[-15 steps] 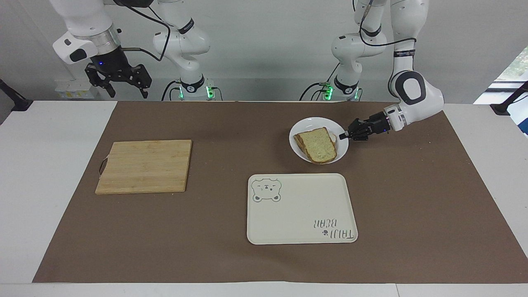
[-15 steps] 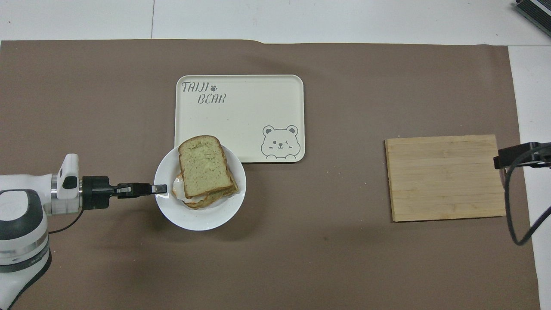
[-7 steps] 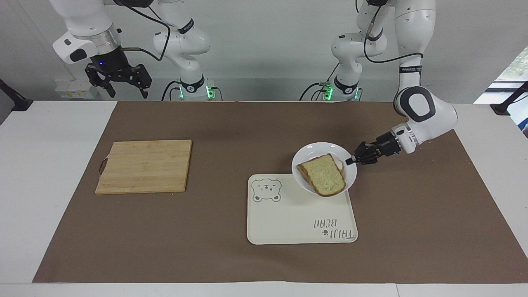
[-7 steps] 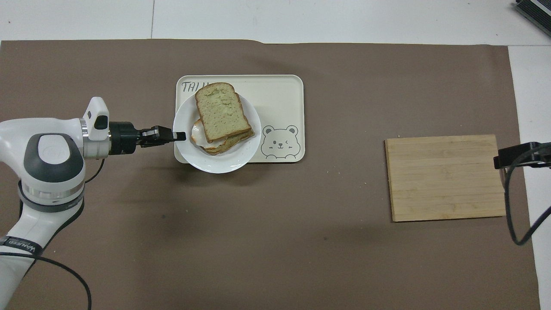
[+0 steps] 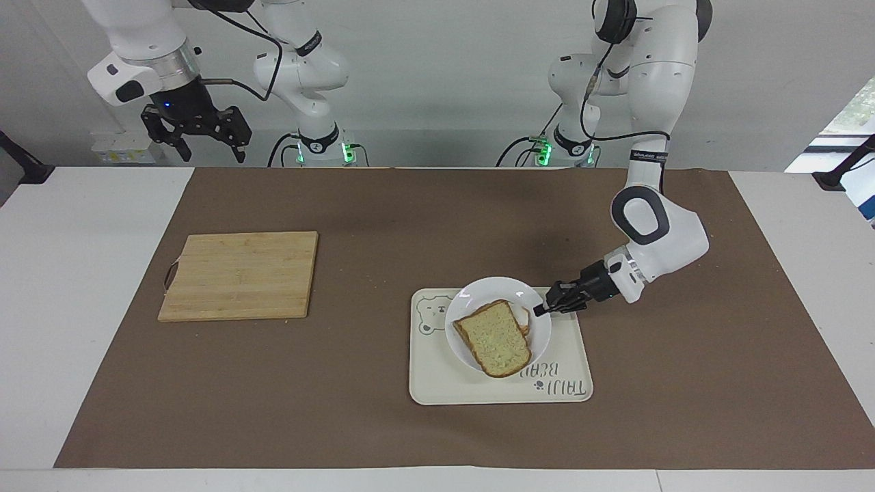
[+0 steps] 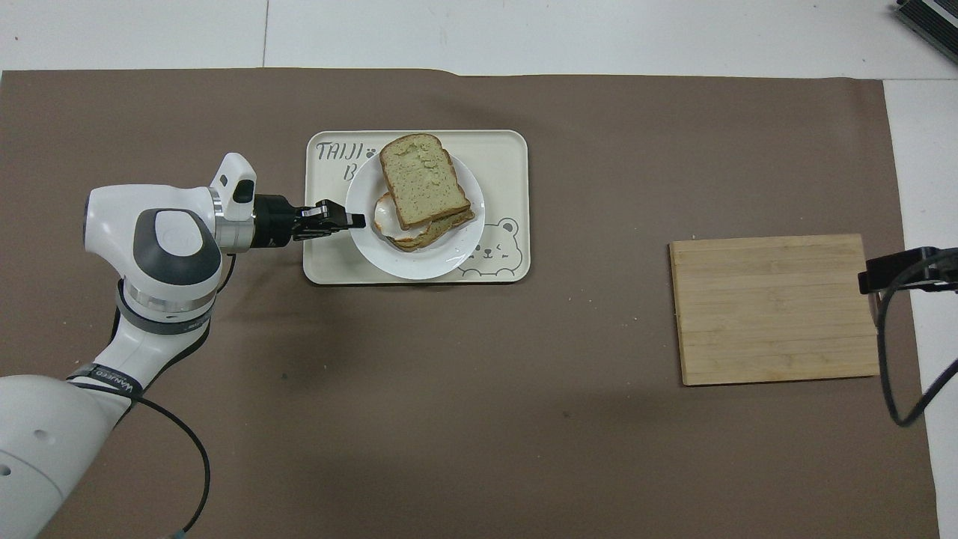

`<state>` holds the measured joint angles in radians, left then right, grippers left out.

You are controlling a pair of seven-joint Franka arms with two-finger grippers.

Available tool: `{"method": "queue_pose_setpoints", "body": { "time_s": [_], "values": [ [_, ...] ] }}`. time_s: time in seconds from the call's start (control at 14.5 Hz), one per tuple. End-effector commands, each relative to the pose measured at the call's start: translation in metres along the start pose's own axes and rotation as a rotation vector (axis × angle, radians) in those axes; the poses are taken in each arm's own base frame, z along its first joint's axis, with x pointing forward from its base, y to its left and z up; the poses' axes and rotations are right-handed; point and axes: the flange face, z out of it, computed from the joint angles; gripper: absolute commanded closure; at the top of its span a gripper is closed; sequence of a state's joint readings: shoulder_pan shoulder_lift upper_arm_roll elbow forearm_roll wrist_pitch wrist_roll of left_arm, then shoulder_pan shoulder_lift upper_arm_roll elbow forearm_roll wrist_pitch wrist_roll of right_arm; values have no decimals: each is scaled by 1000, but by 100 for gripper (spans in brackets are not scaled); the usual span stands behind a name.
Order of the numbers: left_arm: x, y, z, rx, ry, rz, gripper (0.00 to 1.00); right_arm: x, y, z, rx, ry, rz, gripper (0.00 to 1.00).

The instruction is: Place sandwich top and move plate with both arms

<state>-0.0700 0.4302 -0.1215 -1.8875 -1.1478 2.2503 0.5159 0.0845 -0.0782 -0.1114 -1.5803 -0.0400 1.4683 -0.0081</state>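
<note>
The sandwich top lies on a fried-egg slice on the white plate. My left gripper is shut on the plate's rim at the side toward the left arm's end of the table. The plate is over the cream bear tray; I cannot tell whether it rests on it. From overhead, the plate covers part of the tray, with the sandwich top on the stack and the left gripper at the rim. My right gripper waits open, raised above the right arm's end.
A wooden cutting board lies on the brown mat toward the right arm's end; it also shows in the overhead view. White egg sticks out from under the bread.
My left gripper has carried the plate with the sandwich away from the robots, from the mat to over the tray and further toward its middle. The right arm has not moved.
</note>
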Motion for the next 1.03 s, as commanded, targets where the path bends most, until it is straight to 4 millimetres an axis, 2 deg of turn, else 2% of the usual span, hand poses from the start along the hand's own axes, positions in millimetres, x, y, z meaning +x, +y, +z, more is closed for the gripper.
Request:
{"method": "queue_pose_setpoints", "body": {
  "time_s": [0.0, 0.07, 0.21, 0.41, 0.62, 0.69, 0.76, 0.83, 0.96],
  "values": [
    [4, 11, 2, -6, 21, 5, 100, -3, 2, 0, 28, 11, 3, 0],
    [4, 13, 4, 2, 24, 10, 100, -3, 2, 0, 28, 11, 3, 0],
    [2, 14, 7, 41, 10, 47, 92, -3, 2, 0, 26, 11, 3, 0],
    [11, 16, -3, 80, 38, 81, 46, -3, 2, 0, 28, 11, 3, 0],
    [31, 39, -24, 216, 93, 158, 5, -3, 2, 0, 26, 11, 3, 0],
    [37, 49, -33, 262, 88, 188, 0, -3, 2, 0, 28, 11, 3, 0],
    [42, 55, -43, 319, 86, 237, 0, -3, 2, 0, 28, 11, 3, 0],
    [40, 63, -49, 383, 69, 311, 0, -3, 2, 0, 28, 11, 3, 0],
    [38, 76, -78, 489, 28, 409, 0, -3, 2, 0, 28, 11, 3, 0]
  ]
}}
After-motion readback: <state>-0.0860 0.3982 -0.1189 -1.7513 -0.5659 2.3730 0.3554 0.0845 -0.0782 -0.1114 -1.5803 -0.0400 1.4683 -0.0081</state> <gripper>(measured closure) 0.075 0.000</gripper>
